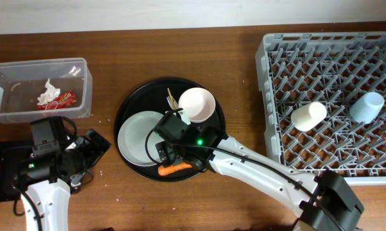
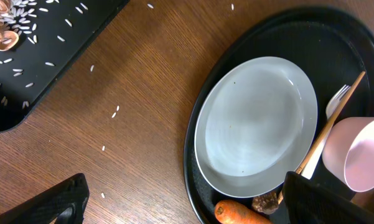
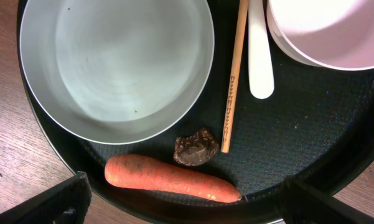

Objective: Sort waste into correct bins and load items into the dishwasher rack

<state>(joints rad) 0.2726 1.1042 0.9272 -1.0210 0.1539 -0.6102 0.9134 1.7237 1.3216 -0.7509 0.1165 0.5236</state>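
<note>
The orange carrot (image 1: 173, 169) (image 3: 171, 177) lies at the front of the round black tray (image 1: 215, 128), next to a brown food scrap (image 3: 196, 148). My right gripper (image 1: 171, 156) (image 3: 187, 208) is open, empty and hovering over the carrot. The white plate (image 1: 138, 135) (image 2: 255, 124), white bowl (image 1: 197, 104) (image 3: 330, 31) and pale stick (image 3: 236, 74) are on that tray. My left gripper (image 1: 93, 144) (image 2: 187, 208) is open and empty over the table left of it. The clear tub (image 1: 87, 86) holds tissue (image 1: 49, 93) and a red wrapper (image 1: 64, 98).
The shallow black tray (image 1: 0, 170) (image 2: 43, 62) at the front left holds rice grains and scraps. The grey rack (image 1: 327, 58) on the right holds a small white cup (image 1: 308, 116) and a light blue cup (image 1: 367, 106). Loose grains lie on the table. A white utensil (image 3: 259, 56) lies beside the stick.
</note>
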